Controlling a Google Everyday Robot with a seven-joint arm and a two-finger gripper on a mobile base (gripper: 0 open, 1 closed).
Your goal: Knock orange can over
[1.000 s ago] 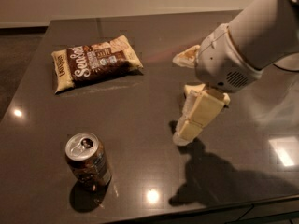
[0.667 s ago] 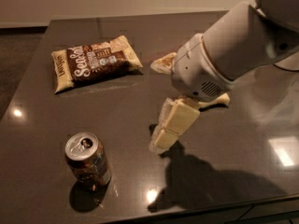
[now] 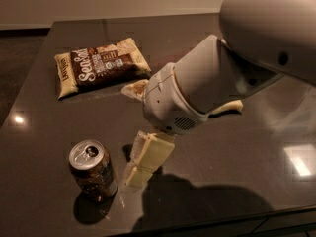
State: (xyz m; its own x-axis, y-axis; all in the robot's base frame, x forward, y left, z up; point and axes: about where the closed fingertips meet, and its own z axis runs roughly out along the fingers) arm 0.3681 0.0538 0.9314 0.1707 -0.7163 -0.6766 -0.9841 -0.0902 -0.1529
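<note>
Cream tool point(image 3: 137, 172) has swung closer, just beside upright orange can point(image 3: 92, 169).

The end effector point(image 3: 137, 174) has moved left and nearer over the worktop point(image 3: 44, 147). A second ago it hung well to the right of the orange can point(image 3: 93, 169), with a wide gap. Now it is just beside the can's right side; I cannot tell if they touch. The big arm point(image 3: 197, 90) has swung in too and fills more of the view. Its dark shadow point(image 3: 197, 201) slid left with it.
</note>
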